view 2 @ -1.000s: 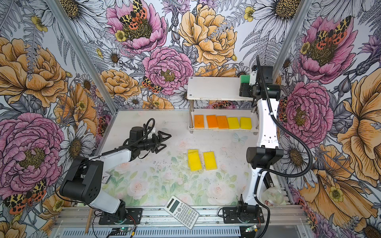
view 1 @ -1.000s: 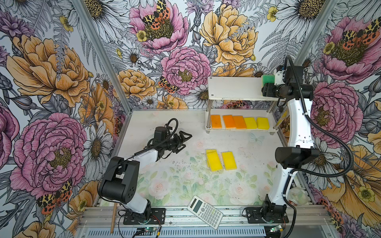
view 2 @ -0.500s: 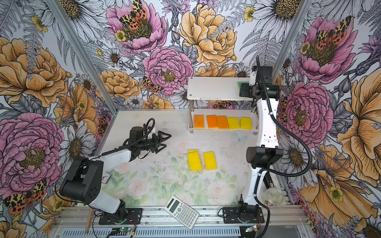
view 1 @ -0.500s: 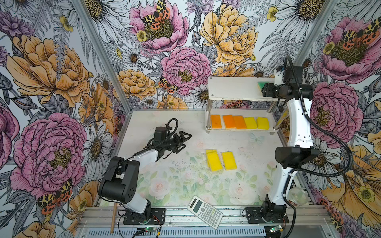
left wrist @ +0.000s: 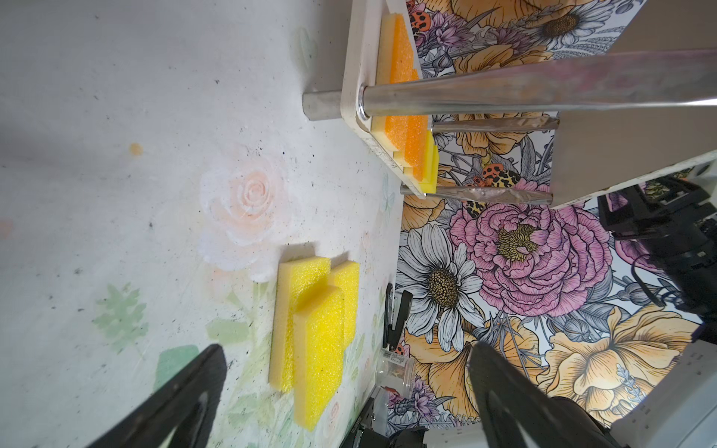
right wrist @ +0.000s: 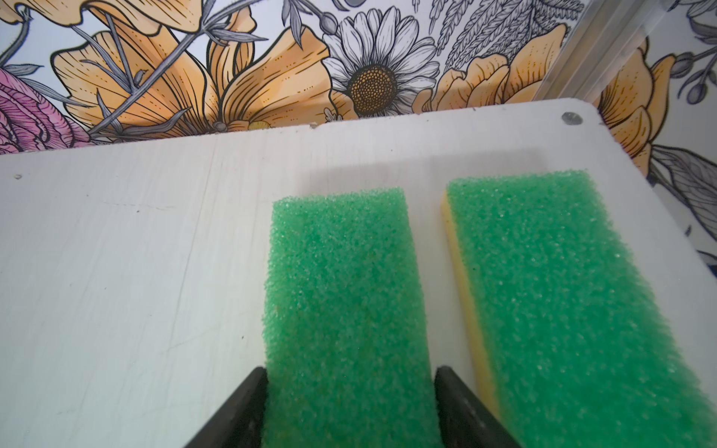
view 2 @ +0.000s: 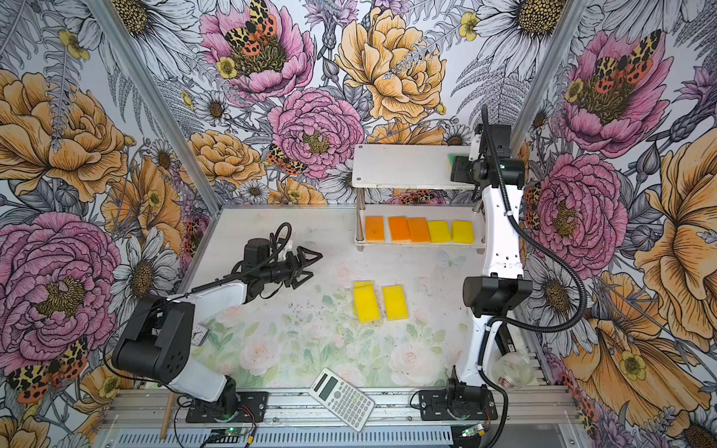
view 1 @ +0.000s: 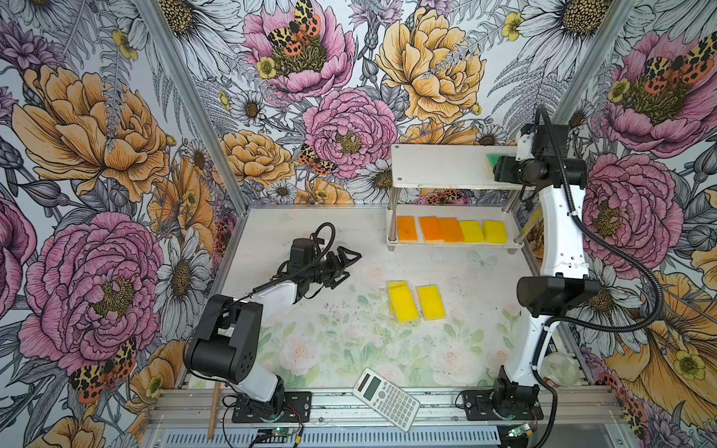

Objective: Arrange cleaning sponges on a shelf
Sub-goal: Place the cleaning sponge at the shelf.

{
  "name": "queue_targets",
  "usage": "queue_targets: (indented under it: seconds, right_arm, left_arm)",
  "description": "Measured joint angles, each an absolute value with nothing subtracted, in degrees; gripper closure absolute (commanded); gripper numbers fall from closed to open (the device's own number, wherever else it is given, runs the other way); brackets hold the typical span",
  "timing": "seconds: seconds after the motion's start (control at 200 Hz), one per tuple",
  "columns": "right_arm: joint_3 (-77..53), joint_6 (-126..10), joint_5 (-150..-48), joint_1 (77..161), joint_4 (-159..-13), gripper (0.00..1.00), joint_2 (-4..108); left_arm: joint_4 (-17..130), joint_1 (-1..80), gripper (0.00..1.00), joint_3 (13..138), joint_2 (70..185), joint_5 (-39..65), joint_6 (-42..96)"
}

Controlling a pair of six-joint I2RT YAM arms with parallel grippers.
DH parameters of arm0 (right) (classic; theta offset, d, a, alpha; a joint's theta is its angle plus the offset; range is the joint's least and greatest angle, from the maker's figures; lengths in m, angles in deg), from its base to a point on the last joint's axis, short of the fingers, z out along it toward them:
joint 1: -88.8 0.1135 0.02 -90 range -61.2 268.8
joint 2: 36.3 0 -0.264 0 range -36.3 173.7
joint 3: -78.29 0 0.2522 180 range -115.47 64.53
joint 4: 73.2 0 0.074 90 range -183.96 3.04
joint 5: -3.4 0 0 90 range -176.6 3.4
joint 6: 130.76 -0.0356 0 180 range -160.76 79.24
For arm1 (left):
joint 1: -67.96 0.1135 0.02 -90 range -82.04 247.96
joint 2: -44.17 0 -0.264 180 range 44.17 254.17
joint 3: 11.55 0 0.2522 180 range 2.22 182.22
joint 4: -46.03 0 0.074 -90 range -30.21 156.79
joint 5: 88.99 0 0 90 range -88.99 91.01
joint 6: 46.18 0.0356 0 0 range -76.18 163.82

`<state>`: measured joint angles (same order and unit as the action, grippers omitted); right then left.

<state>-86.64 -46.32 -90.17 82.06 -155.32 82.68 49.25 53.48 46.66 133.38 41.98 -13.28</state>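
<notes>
The shelf (view 1: 438,166) (view 2: 403,166) stands at the back right. On its lower board lie several sponges in a row, orange (view 1: 406,228) then yellow (view 1: 494,232). My right gripper (right wrist: 351,372) is at the right end of the top board, shut on a green-topped sponge (right wrist: 341,279) (view 1: 490,160) that lies flat there. A second green-topped sponge (right wrist: 562,302) lies close beside it. Yellow sponges (view 1: 403,302) (left wrist: 318,337) lie on the table, one overlapping another, with a third (view 1: 430,301) beside them. My left gripper (view 1: 351,263) (left wrist: 347,349) is open and empty, low over the table to their left.
A white calculator (view 1: 386,393) lies at the table's front edge. A clear plastic cup (view 1: 556,366) sits by the right arm's base, and a wooden stick (view 1: 212,411) by the left arm's base. Flowered walls enclose the table on three sides.
My right gripper has brought the green-topped sponge down onto the top board, so less green shows from above. The left arm has not moved.
</notes>
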Motion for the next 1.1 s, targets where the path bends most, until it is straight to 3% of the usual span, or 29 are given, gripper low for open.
queue_targets:
  seconds: [0.796,1.101]
  right_arm:
    - [-87.27,-46.34,-89.84,82.1,-153.92,0.17,81.78]
    - [-78.68,-47.63,-90.89,82.78,-153.55,0.07,68.71]
  left_arm:
    - [49.25,53.45,0.01,46.66,132.85,41.98,-13.28]
    - [49.25,52.89,0.01,46.66,132.74,41.96,-13.28]
